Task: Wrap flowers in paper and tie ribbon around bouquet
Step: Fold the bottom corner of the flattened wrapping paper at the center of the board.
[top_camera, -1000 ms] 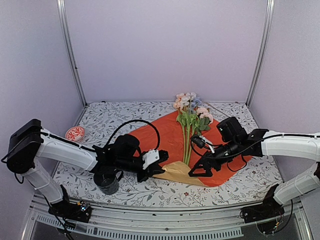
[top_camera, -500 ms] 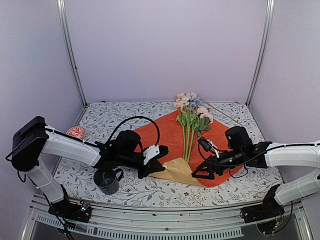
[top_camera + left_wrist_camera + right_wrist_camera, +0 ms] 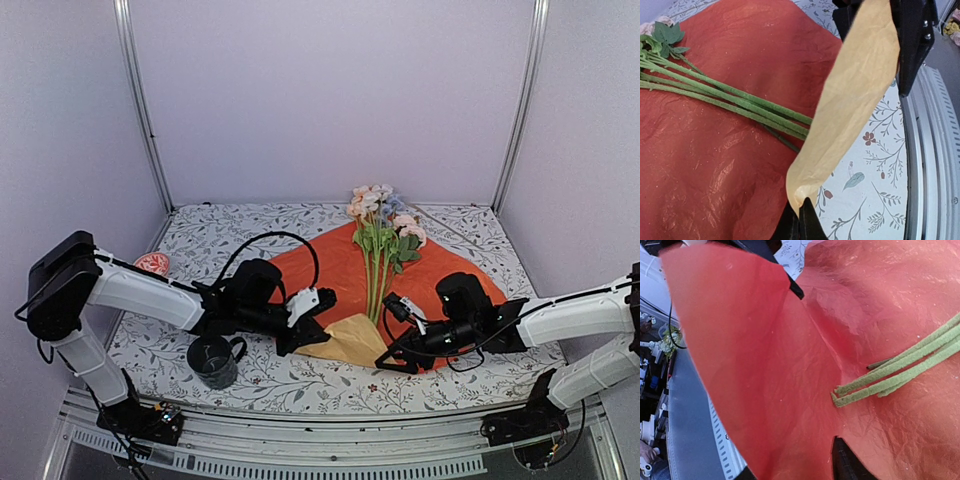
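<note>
Right hand [image 3: 386, 359] slid nearer | crinkled paper [image 3: 335, 270] corner folded, mustard underside up

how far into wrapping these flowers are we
Early. Done: the flowers lie on the paper, orange-red side up. In hand: the left gripper pinches the near corner, folded up to show mustard; the right gripper sits at the near right edge, grip unclear. Left: rolling the paper round the stems and tying ribbon.

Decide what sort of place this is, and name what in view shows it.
Probably a robot lab cell, staged as a florist's bench: bare walls between metal frame posts, a left arm and right arm bolted to a rail, and flowers lying on paper over a leaf-print tablecloth.
</note>
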{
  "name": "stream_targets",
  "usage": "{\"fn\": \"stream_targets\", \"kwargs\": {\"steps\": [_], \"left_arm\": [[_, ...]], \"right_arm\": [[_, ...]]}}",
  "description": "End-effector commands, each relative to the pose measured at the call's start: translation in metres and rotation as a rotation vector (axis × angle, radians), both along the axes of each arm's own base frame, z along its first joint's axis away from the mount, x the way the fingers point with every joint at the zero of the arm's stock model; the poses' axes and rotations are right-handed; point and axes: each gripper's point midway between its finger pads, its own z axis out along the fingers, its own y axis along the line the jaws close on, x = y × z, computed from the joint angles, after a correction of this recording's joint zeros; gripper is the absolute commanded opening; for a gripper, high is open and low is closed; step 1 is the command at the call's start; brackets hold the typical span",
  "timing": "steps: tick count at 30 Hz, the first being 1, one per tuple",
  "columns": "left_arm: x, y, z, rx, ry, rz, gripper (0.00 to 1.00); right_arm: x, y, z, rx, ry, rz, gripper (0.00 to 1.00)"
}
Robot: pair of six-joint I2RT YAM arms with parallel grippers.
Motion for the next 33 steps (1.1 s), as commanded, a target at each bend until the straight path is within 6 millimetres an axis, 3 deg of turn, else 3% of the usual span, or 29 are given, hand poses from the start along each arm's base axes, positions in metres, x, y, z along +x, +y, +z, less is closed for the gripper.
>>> {"fn": "stream_targets", "kwargs": {"steps": [1, 4, 5, 8, 10, 17, 23, 27, 30, 33], "left_arm": [[0.007, 0.002, -0.001, 0.004, 0.016, 0.016, 0.00], [0.003, 0.002, 0.003, 0.007, 0.029, -0.008, 0.00], [0.003, 0.003, 0.005, 0.010, 0.033, -0.001, 0.04], [0.000, 0.006, 0.007, 0.034, 0.065, 0.000, 0.34], [-0.001, 0.011, -0.001, 0.090, 0.088, 0.010, 0.43], [-0.007, 0.031, -0.041, 0.291, 0.175, 0.050, 0.42], [-0.037, 0.029, -0.053, 0.327, 0.256, -0.060, 0.40], [-0.039, 0.025, -0.060, 0.339, 0.261, -0.067, 0.39], [-0.034, 0.024, -0.053, 0.311, 0.221, -0.054, 0.41], [-0.028, 0.020, -0.037, 0.248, 0.152, -0.042, 0.43]], "right_arm": [[0.011, 0.000, -0.002, -0.003, -0.028, -0.054, 0.25], [0.015, -0.003, 0.000, -0.028, -0.023, -0.071, 0.01], [0.019, -0.006, 0.000, -0.039, -0.013, -0.082, 0.00], [0.022, -0.011, -0.002, -0.067, 0.067, -0.082, 0.00], [0.022, -0.014, -0.005, -0.104, 0.122, -0.080, 0.00], [0.013, -0.022, -0.008, -0.184, 0.292, -0.070, 0.00], [-0.008, -0.025, 0.009, -0.163, 0.382, -0.001, 0.00], [-0.013, -0.022, 0.022, -0.131, 0.405, 0.026, 0.00], [-0.001, -0.025, 0.019, -0.136, 0.403, -0.001, 0.00], [0.025, -0.031, 0.013, -0.139, 0.399, -0.055, 0.00]]}}
